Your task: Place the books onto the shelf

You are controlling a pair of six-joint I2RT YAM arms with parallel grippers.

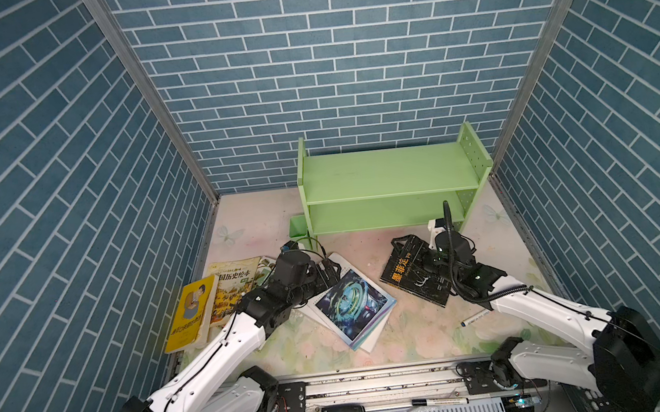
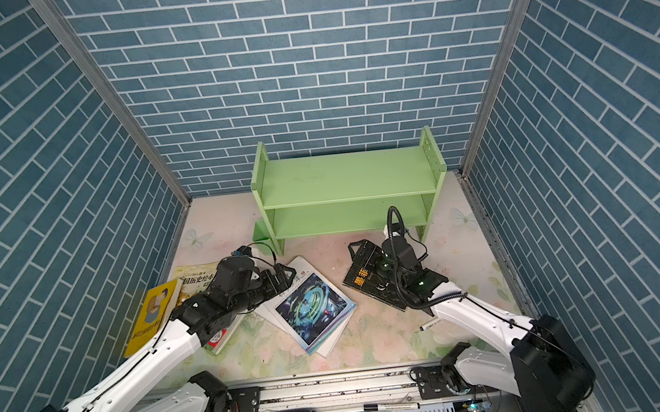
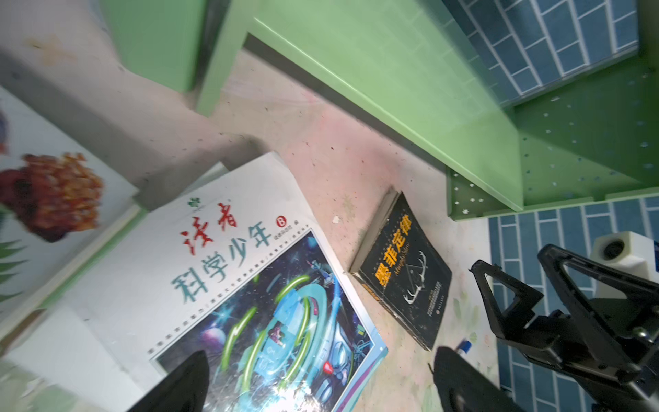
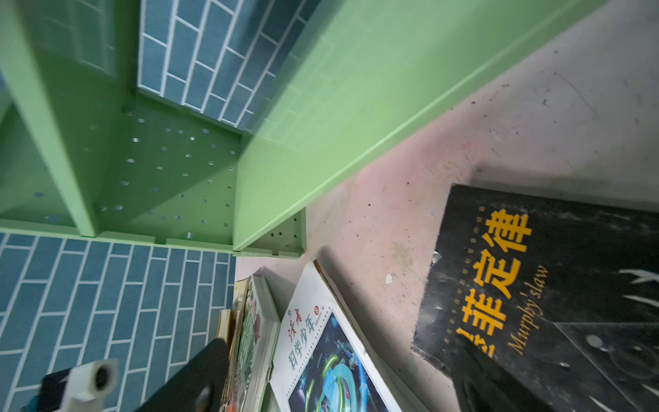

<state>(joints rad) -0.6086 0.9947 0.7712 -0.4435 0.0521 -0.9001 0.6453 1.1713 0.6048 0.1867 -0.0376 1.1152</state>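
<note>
Floral surface (image 1: 366, 249), shelf (image 1: 383, 172) bare: my right fingers (image 4: 192, 378) gape wide over the black book (image 1: 411, 278), seemingly not touching; left fingers (image 3: 460, 385) wide too. Next: straddle its edge, close.

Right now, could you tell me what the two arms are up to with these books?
Both arms are reaching for books lying on the table; none is on the green shelf yet. The left gripper, open, hangs over the far edge of the white sci-fi book. The right gripper, open, is well above the black book near the shelf's foot. Neither holds anything. A yellow cartoon book and a yellow illustrated book lie at the left.
</note>
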